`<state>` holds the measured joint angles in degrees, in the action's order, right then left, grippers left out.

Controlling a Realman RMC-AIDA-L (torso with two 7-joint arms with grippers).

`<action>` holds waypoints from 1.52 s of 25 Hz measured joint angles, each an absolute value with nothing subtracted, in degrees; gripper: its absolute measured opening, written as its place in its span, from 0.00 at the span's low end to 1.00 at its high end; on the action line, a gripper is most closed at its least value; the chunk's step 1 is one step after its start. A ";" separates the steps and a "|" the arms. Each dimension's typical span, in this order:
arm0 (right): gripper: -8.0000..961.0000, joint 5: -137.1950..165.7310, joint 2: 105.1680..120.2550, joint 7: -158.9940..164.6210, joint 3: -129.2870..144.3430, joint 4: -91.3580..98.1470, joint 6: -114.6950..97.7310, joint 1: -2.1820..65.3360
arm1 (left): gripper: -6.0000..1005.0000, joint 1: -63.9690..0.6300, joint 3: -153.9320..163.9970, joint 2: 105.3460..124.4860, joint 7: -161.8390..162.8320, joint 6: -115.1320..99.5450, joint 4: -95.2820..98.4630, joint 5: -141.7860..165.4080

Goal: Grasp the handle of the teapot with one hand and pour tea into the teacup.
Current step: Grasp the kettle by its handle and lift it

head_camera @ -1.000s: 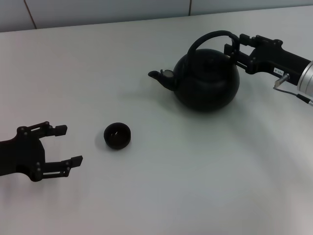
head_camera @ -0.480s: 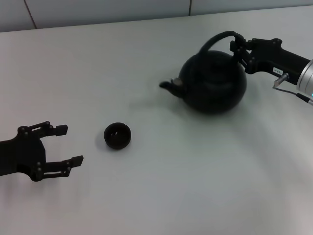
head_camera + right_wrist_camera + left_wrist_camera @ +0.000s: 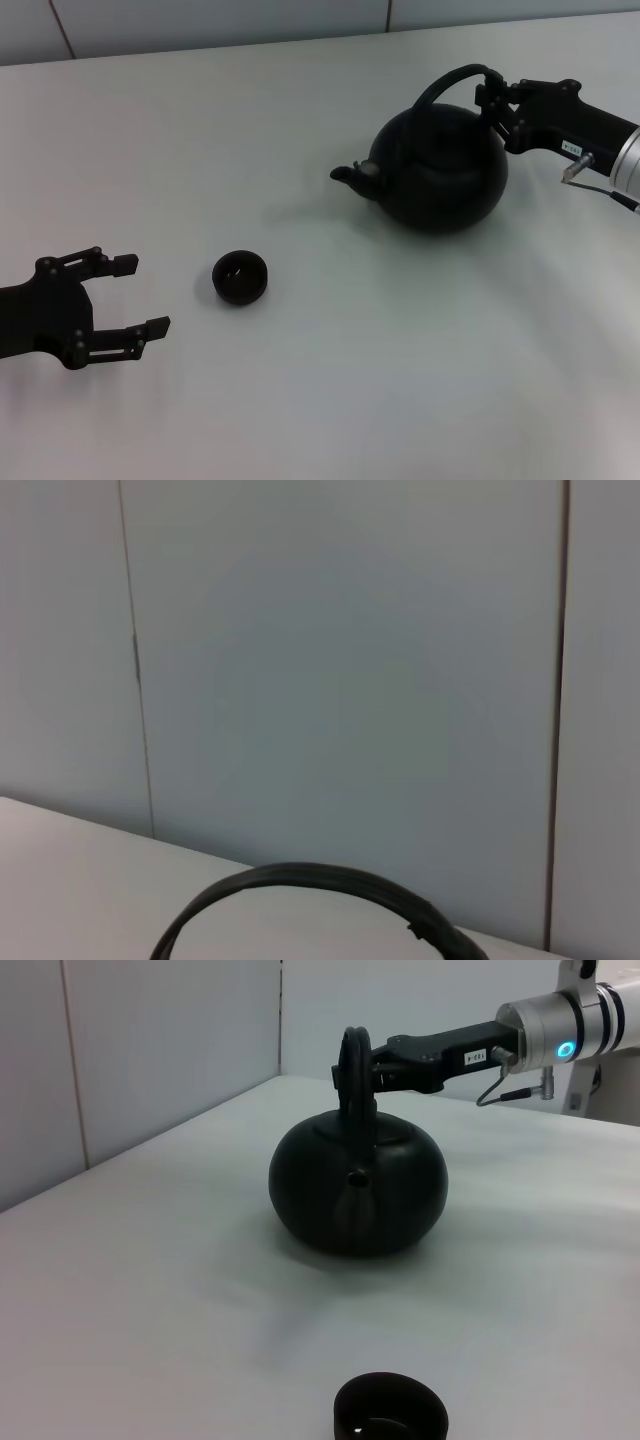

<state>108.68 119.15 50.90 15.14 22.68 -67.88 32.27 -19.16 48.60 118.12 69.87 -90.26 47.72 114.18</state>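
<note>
So the white table (image 3: 330,400) is mostly bare around the two dark things on it — nothing lies between the teapot (image 3: 440,180) and the teacup (image 3: 240,277), and a pale panelled wall (image 3: 340,680) runs along behind the far edge. The teapot is over on the right and farther back, its short spout (image 3: 352,175) pointing left, roughly toward the side where the cup is. The teacup is well apart from it, nearer and to the left, upright on the table. Seen from the left wrist, the cup's inside looks dark with a small glint low down; I cannot tell whether anything is in it. The teapot's lid is on, so its contents are hidden.

The right gripper (image 3: 492,100) reaches in from the right side and is closed on the handle (image 3: 445,84) at the thicker end, where the hoop comes down toward the body. The pot stands fairly level on the table, and a soft shadow lies beside it.

The left gripper (image 3: 135,296) rests low at the left, just beside the cup but not touching it — its two fingers are spread wide with nothing between them
</note>
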 joint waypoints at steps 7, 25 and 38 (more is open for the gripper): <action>0.11 108.67 119.18 49.32 15.18 22.69 -68.25 32.31 | 0.86 -19.08 48.59 118.12 69.29 -90.23 47.72 114.16; 0.10 108.66 119.00 48.65 20.26 24.86 -69.09 36.18 | 0.86 -18.43 48.50 118.12 69.26 -90.10 47.68 114.17; 0.10 108.63 119.06 48.59 23.06 25.72 -69.26 38.31 | 0.86 -18.42 47.99 118.12 69.26 -90.09 47.54 114.17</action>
